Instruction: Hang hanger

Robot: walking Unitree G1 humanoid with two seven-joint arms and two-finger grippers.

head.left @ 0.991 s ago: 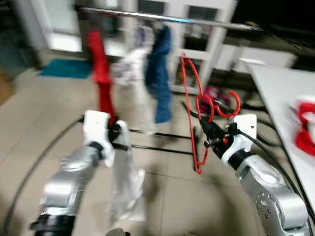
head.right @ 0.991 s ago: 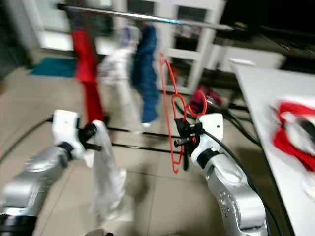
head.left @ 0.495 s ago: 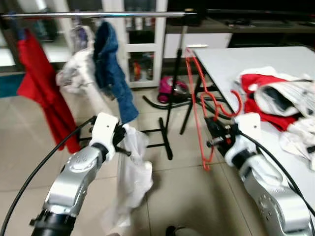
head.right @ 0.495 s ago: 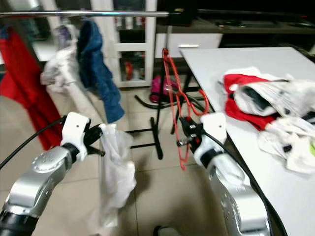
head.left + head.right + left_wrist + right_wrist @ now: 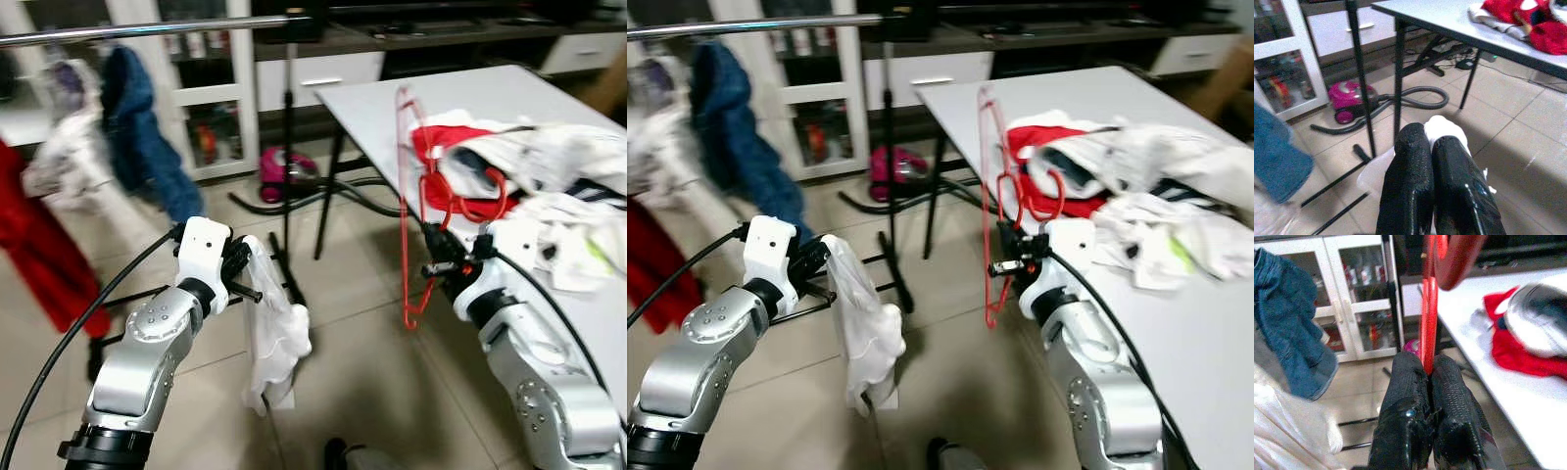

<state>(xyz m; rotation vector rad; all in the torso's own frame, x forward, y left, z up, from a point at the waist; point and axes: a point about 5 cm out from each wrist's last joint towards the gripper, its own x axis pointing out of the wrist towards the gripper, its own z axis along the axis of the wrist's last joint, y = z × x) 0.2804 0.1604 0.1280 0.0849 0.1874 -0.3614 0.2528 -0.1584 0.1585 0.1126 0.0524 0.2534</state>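
Right end effector [image 5: 438, 266] is clamped narrow on the red hanger [image 5: 407, 211], its black fingers [image 5: 1410, 382] pressed together around the hanger's thin frame. The hanger stands roughly upright above the grip, its hook [image 5: 495, 196] curling toward the table side and its lower corner dropping below the fingers toward the floor. It hangs just off the near edge of the white table [image 5: 392, 93], which carries a heap of red and white clothes [image 5: 509, 166].

Left end effector [image 5: 240, 269] is closed on a white garment [image 5: 274, 338], whose cloth droops from the fingers [image 5: 1410, 181] toward the tiled floor [image 5: 362, 382].

Well ahead and to the left, the silver clothes rail [image 5: 147, 29] runs across the top of the head view, carried on a black upright stand [image 5: 287, 147]. A blue garment [image 5: 137, 127] hangs from it, with a pale garment [image 5: 59, 166] and a red garment [image 5: 39, 255] further left. The hanger is well apart from the rail. Open tiled floor lies between the two arms and the stand; a pink vacuum cleaner [image 5: 284, 166] with its hose sits under the table's far corner, before white glass-door cabinets [image 5: 206, 88].
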